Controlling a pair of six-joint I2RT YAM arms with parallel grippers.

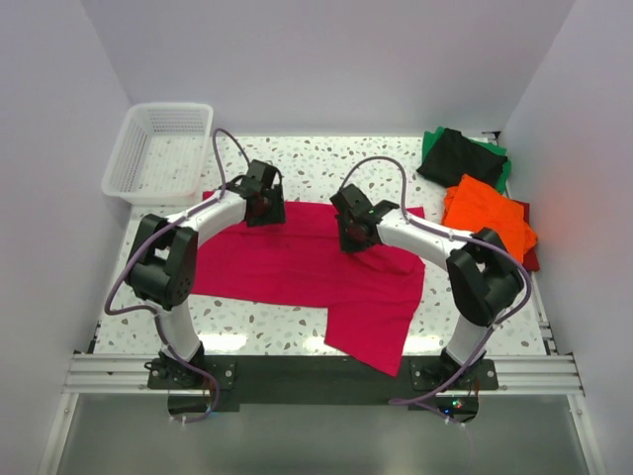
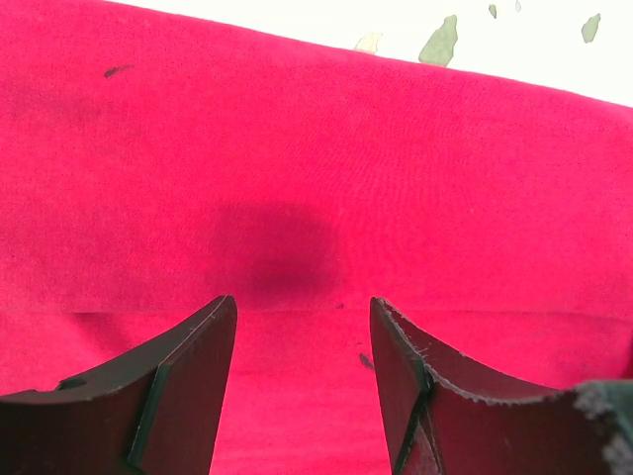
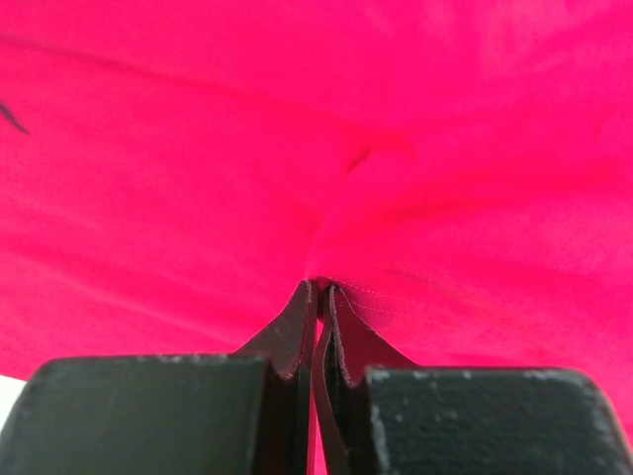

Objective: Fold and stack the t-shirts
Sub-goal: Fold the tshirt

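right gripper [image 3: 318,287]: jaws pressed together on a pinched-up ridge of the crimson-pink t-shirt [image 1: 297,262]; the cloth puckers in toward the tips
left gripper [image 2: 302,302]: jaws standing well apart with nothing between them; poised over the same shirt near its far edge, casting a shadow on the cloth; whether the tips touch it I cannot tell
crimson-pink t-shirt: spread across the middle of the table [image 1: 326,158]; mostly flat, with one flap running down toward the near edge on the right
step in hand: by my reading, taking hold of the far part of the shirt with both grippers to start a fold; only the right side is gripped so far
doing it well: the left jaws should close on cloth level with the right pinch, so the fold line comes out straight; both should lift together and low, or the shirt will drag and bunch; a pinch catching one layer only may skew it
arm pose: both arms reach forward from their bases, elbows bowed outward, wrists turned inward and tipped down over the shirt's far half
other shirts: orange t-shirt [image 1: 490,213] at the right edge over a dark red t-shirt [image 1: 531,259]; black t-shirt [image 1: 457,156] on a green t-shirt [image 1: 504,168] in the far right corner
basket [image 1: 158,148]: white mesh; far left corner, well apart from the work
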